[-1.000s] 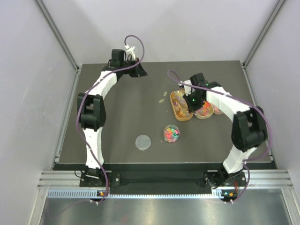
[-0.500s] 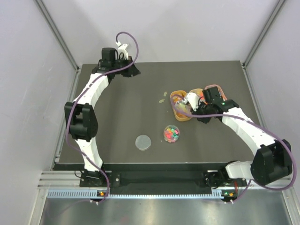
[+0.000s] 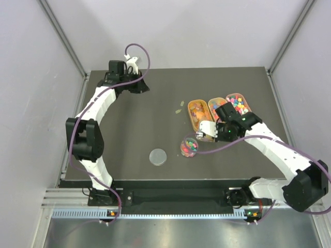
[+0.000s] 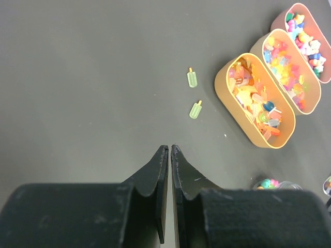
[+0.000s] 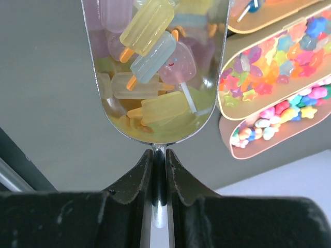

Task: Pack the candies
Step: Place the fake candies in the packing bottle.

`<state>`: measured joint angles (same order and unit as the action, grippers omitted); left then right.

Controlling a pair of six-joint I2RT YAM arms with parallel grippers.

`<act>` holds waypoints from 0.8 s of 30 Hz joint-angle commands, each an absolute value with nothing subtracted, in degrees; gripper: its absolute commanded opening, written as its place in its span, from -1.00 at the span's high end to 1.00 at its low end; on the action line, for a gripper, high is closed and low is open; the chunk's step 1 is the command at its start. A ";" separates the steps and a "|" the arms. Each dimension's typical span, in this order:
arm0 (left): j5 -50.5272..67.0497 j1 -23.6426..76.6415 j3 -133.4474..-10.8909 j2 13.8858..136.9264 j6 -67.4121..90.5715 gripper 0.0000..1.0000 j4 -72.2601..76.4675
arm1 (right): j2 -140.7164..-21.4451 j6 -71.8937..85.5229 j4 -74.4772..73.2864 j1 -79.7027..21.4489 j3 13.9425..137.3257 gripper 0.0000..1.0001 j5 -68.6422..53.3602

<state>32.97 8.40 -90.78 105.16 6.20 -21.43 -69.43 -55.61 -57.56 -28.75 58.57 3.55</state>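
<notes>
My right gripper (image 5: 159,152) is shut on the handle of a metal scoop (image 5: 155,77) filled with popsicle-shaped candies (image 5: 155,57) in yellow, blue, pink and white. In the top view the scoop (image 3: 206,132) hangs just right of the small clear dish (image 3: 189,147), which holds bright candies. Three oval trays (image 3: 199,123) of candies stand behind it. My left gripper (image 4: 169,148) is shut and empty, far back left (image 3: 140,86). Two green candies (image 4: 192,78) lie loose on the table.
The clear round lid (image 3: 158,156) lies on the dark table left of the dish. The trays (image 4: 222,88) sit side by side at the right of the left wrist view. Grey walls enclose the table.
My right gripper has moved from the trays toward the near right with the loaded scoop, ending beside the clear dish. The left arm has drifted slightly left at the back.
</notes>
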 commanded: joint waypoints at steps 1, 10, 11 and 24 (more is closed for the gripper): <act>32.17 7.56 -88.95 101.16 5.27 0.78 -20.04 | -71.18 -58.27 -59.76 -33.65 62.93 1.00 8.79; 31.73 6.59 -87.01 100.37 6.42 0.79 -19.25 | -76.37 -53.88 -60.29 -42.79 62.93 1.00 15.81; 31.90 6.42 -86.58 100.11 6.59 0.79 -18.99 | -76.81 -53.53 -60.29 -43.15 63.19 1.00 17.04; 33.04 6.15 -81.65 98.35 8.61 0.81 -15.56 | -83.23 -51.15 -66.44 -49.91 69.08 1.00 28.82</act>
